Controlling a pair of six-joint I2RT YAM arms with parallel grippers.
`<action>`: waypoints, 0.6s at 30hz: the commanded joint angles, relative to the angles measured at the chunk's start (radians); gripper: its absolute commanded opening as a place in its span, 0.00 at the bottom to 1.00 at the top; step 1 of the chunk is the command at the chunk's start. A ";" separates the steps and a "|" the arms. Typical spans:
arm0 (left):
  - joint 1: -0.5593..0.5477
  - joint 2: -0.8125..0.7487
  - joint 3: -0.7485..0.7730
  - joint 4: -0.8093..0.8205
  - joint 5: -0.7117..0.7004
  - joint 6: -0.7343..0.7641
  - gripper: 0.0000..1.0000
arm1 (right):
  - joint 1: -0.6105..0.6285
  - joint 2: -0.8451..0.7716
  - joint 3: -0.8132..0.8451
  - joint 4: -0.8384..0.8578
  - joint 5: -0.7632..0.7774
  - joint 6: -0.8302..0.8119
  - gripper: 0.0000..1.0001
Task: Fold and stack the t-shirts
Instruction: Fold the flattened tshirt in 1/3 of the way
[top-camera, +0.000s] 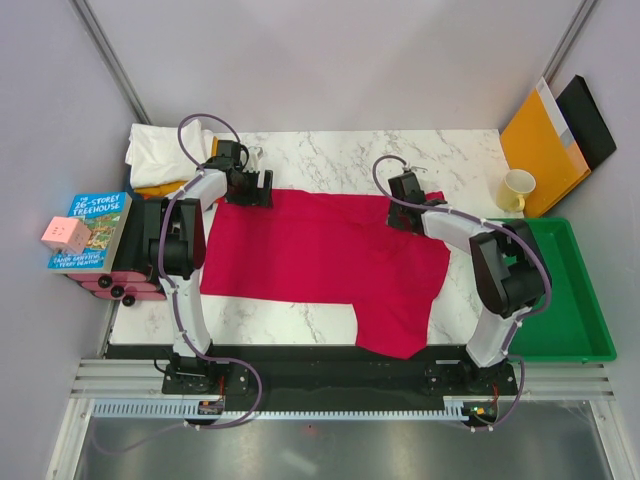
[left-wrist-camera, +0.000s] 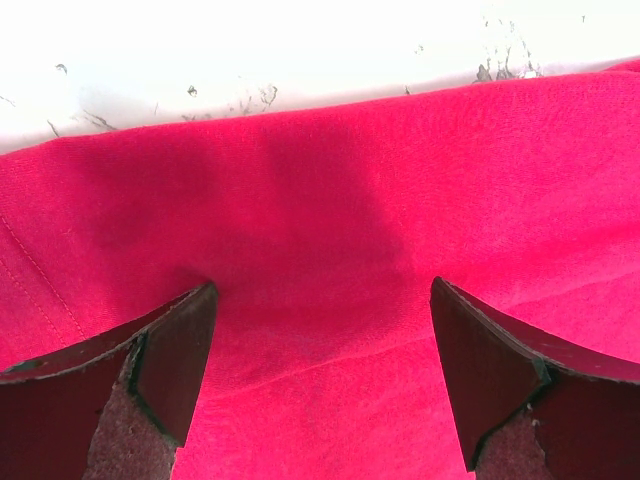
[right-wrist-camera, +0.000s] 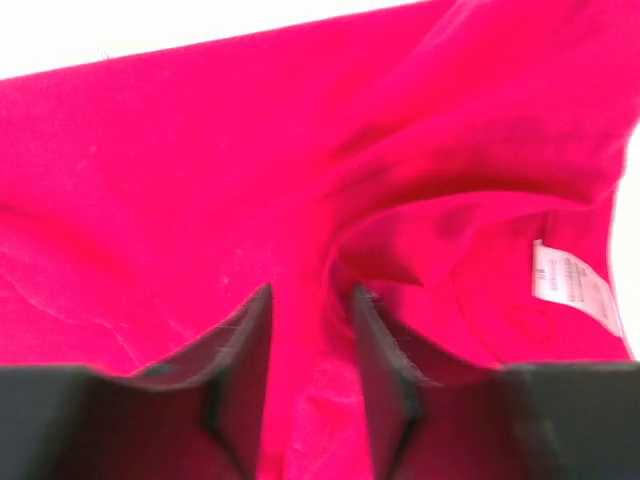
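Note:
The large crimson red t-shirt (top-camera: 320, 255) lies spread on the marble table, one part hanging toward the front edge. My left gripper (top-camera: 250, 187) is at the shirt's far left edge. In the left wrist view its jaws (left-wrist-camera: 325, 285) stand wide open just above the red cloth (left-wrist-camera: 330, 200), holding nothing. My right gripper (top-camera: 405, 212) is at the far right edge near the collar. In the right wrist view its jaws (right-wrist-camera: 312, 290) are narrow, with nothing pinched between them; the white label (right-wrist-camera: 570, 285) shows nearby. A white t-shirt (top-camera: 165, 148) lies over a yellow-orange one (top-camera: 158, 189) at the far left corner.
A stack of books (top-camera: 92, 232) with a pink cube on it stands at the left edge. A green tray (top-camera: 570, 300) lies at the right. A yellow mug (top-camera: 517, 189), an orange-yellow envelope (top-camera: 540, 145) and a black folder (top-camera: 592, 120) stand at the far right.

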 joint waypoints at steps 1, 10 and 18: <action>0.002 0.004 -0.023 -0.030 0.002 -0.001 0.95 | 0.000 -0.095 -0.003 0.032 0.092 0.002 0.51; 0.002 0.009 -0.013 -0.028 0.016 -0.009 0.95 | -0.014 -0.216 -0.106 -0.023 0.178 0.046 0.52; 0.002 0.007 -0.017 -0.030 0.016 -0.008 0.95 | -0.019 -0.178 -0.201 -0.040 0.195 0.088 0.43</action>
